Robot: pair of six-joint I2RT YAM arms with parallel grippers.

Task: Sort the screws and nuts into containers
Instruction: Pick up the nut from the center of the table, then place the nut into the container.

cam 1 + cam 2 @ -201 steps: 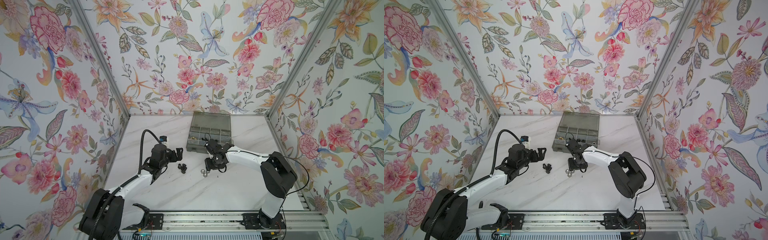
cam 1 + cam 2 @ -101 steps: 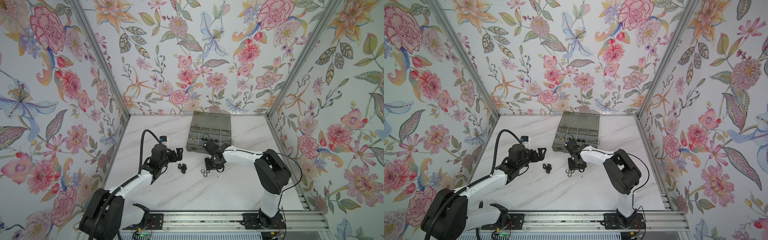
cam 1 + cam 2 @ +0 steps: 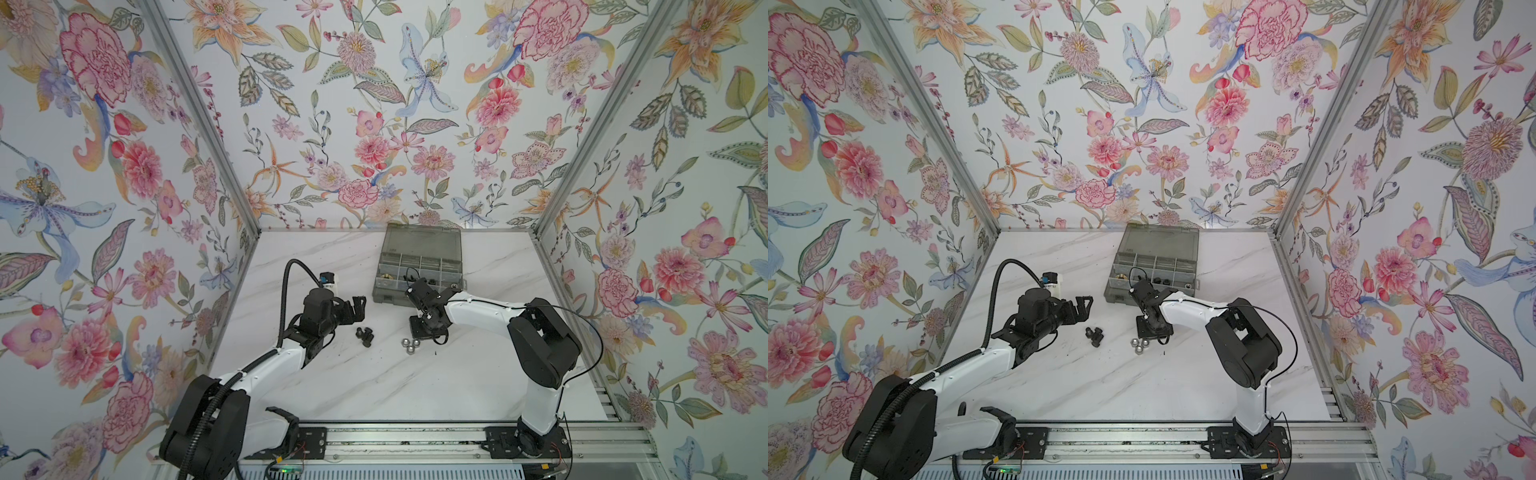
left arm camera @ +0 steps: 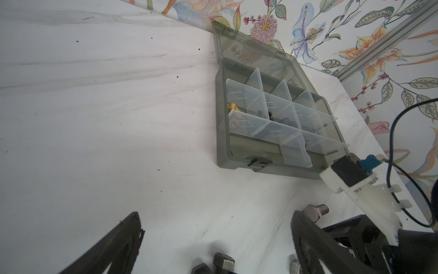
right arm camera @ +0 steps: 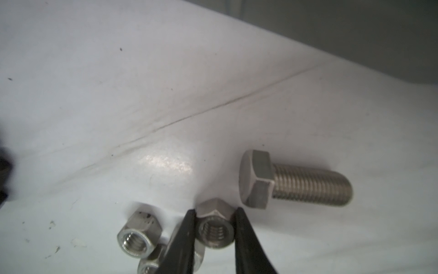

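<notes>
In the right wrist view my right gripper [image 5: 215, 211] is down on the table, its two black fingers pressed against opposite flats of a silver nut [image 5: 214, 233]. Three more silver nuts [image 5: 138, 234] lie beside it, and a silver hex-head screw [image 5: 296, 182] lies on the other side. In both top views this gripper [image 3: 422, 332] covers that spot next to the nuts [image 3: 1139, 344]. My left gripper [image 3: 357, 305] hovers open and empty above the black screws [image 3: 365, 333], which show low between its fingers [image 4: 222, 263]. The containers sit in the open grey organiser box [image 3: 388, 296].
The organiser's lid [image 3: 424, 241] lies back towards the rear wall. A brass piece [image 4: 233, 108] and some dark pieces sit in its compartments. The right wrist camera mount [image 4: 350, 175] stands close to the box's front corner. Flowered walls enclose three sides.
The right gripper's jaws have narrowed from wide apart onto the silver nut, and the right arm's elbow has shifted slightly. The left arm has not moved.
</notes>
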